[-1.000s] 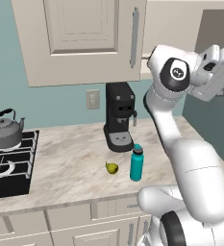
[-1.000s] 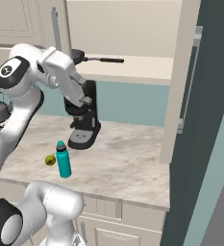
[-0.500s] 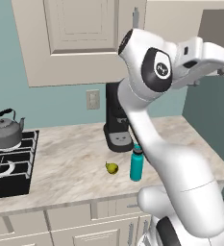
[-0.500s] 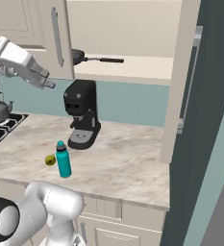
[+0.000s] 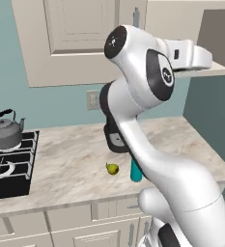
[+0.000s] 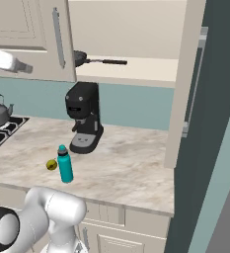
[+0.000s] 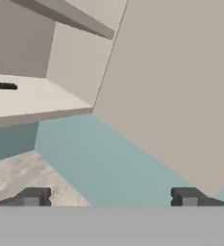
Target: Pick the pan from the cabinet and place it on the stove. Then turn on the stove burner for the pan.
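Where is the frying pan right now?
In the right base view the pan sits on the bottom shelf of the open cabinet, at its left end behind the closed door, handle pointing right, directly above the coffee machine.

pan (image 6: 81, 58) on open cabinet (image 6: 136, 69) shelf

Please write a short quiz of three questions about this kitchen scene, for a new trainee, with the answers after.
1. True or false: the pan already sits on the stove.
2. Which thing stands on the stove's back burner? A) kettle B) coffee machine C) teal bottle
3. Fill in: the gripper has its jaws ____ and nothing between them.

Key:
1. False; it lies on the shelf of the open cabinet, handle pointing right in the right base view.
2. A.
3. Open.
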